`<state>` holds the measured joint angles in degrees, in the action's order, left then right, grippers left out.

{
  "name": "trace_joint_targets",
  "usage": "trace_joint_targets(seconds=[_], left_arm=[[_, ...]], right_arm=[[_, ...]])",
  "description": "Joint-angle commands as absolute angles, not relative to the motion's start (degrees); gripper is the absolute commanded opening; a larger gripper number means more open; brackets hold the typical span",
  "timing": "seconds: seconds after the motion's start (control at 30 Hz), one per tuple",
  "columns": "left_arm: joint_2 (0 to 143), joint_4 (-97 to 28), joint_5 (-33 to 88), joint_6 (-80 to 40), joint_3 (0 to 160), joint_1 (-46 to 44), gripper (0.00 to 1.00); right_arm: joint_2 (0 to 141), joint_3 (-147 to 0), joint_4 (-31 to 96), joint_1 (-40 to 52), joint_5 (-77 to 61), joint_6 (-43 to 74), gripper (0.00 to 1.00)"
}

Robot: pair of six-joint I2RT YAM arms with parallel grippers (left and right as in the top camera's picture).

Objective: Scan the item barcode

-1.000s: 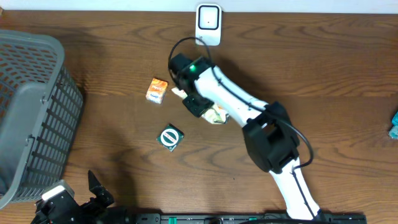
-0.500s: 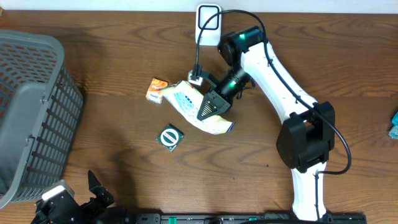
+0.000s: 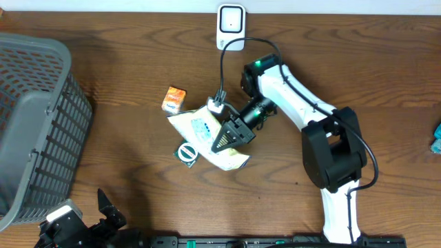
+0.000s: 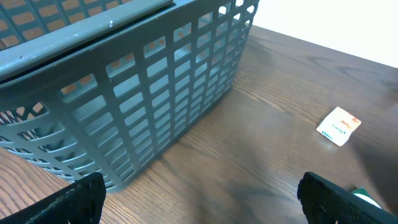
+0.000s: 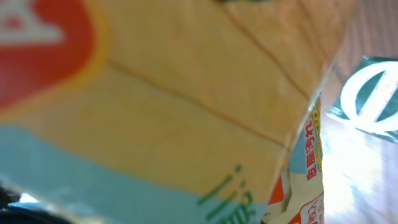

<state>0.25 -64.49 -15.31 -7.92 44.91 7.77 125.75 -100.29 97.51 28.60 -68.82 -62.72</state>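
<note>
On the left, the grey basket point(image 3: 34, 124) sits in the same spot as a second ago. The left pincer point(image 4: 199, 182) waits well above the counter beside it with its two fingers wide apart and nothing between them; it has not moved. The small orange box point(image 3: 173, 100) has also stayed put on the counter point(image 3: 103, 41). The green square packet point(image 3: 188, 152) with the white ring lies where it did, but now the snack bag point(image 3: 200, 127) covers one edge of it from above. That bag is what has changed. A second ago the arm sat low over it, so little of it could be seen. Then it came up and spread out near the white scanner point(image 3: 230, 27). Now it has swung down and to the left, farther from the scanner. The right pincer point(image 3: 231, 134) is clamped tight on the bag's right side, and in the right wrist view the bag point(image 5: 155, 93) fills nearly everything. I cannot tell if the bag's low corner touches the counter. I think the bag is safely caught, but no barcode can be seen, and it faces up, not at the scanner. So it likely has to turn and go back up there. A teal thing point(image 3: 437, 138) peeks in at the far right.
</note>
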Motion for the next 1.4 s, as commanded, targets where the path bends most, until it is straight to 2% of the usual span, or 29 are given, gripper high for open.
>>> trace_joint_targets(seconds=[0.0,0.3,0.47,0.83,0.97,1.13,1.37], left_arm=[[0.2,-64.5,-15.4,-8.3,44.9,8.0,0.98],[0.2,-64.5,-15.4,-8.3,44.9,8.0,0.98],[0.2,-64.5,-15.4,-8.3,44.9,8.0,0.97],[0.2,-64.5,-15.4,-8.3,45.0,8.0,0.98],[0.2,-64.5,-15.4,-8.3,45.0,8.0,0.98],[0.2,-64.5,-15.4,-8.3,45.0,8.0,0.98],[0.2,-64.5,-15.4,-8.3,45.0,8.0,0.98]], right_arm=[[124.8,-100.3,97.5,30.0,-77.0,-57.5,0.01],[124.8,-100.3,97.5,31.9,-84.8,-29.7,0.01],[124.7,-100.3,97.5,31.8,-89.5,-20.7,0.01],[117.3,-98.2,97.5,28.7,-82.5,-21.8,0.01],[109.2,-91.5,97.5,24.3,-80.5,-23.5,0.01],[99.1,-78.2,97.5,14.3,-82.5,-29.7,0.01],[95.9,-65.2,97.3,6.0,-86.7,-38.4,0.01]])
